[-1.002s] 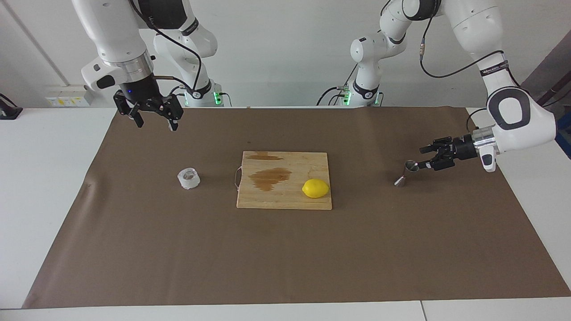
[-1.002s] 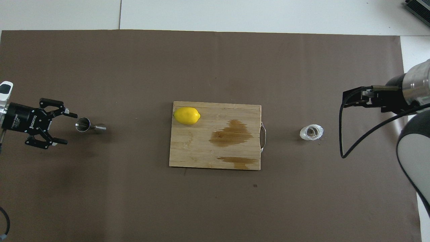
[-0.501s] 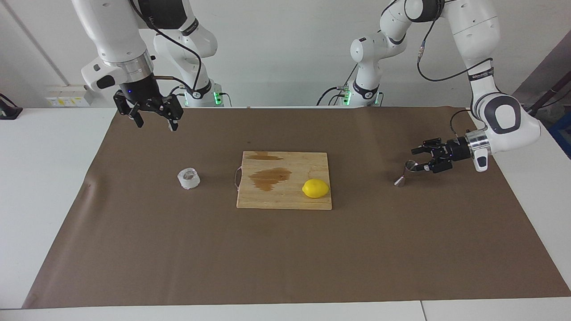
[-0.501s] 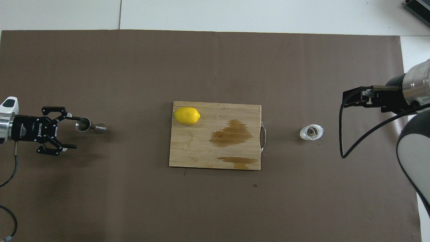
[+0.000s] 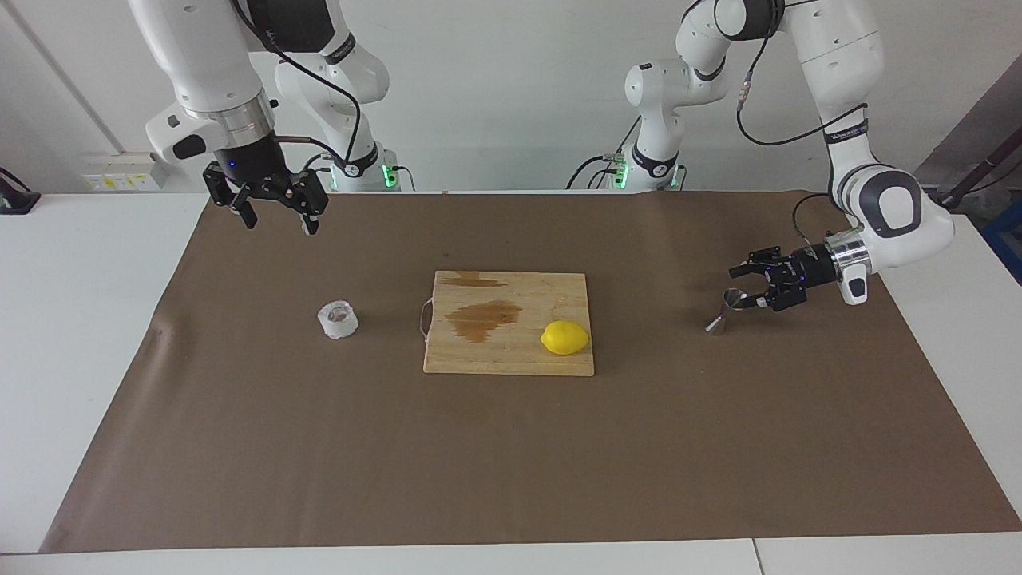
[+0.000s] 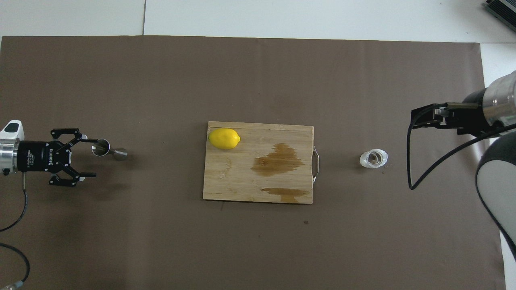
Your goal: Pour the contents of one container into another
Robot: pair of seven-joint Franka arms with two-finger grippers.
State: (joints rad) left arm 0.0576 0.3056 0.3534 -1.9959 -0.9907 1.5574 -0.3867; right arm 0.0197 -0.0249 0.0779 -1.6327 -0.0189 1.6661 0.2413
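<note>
I bring my left gripper (image 5: 749,285), jaws spread, level beside the jigger (image 5: 725,311) to grasp it sideways, while my right gripper (image 5: 275,209), also spread, waits above the mat, cup (image 5: 338,319) untouched.

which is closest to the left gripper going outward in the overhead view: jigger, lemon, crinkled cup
From the left gripper, open at its own end of the table:
1. Jigger, right at the fingertips.
2. Lemon, on the cutting board mid-table.
3. Crinkled cup, toward the right arm's end, where the right gripper waits.

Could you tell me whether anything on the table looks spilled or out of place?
Yes: two brown wet-looking stains mark the cutting board, as if liquid spilled there. The crinkled cup and jigger stand on the paper, unheld.
</note>
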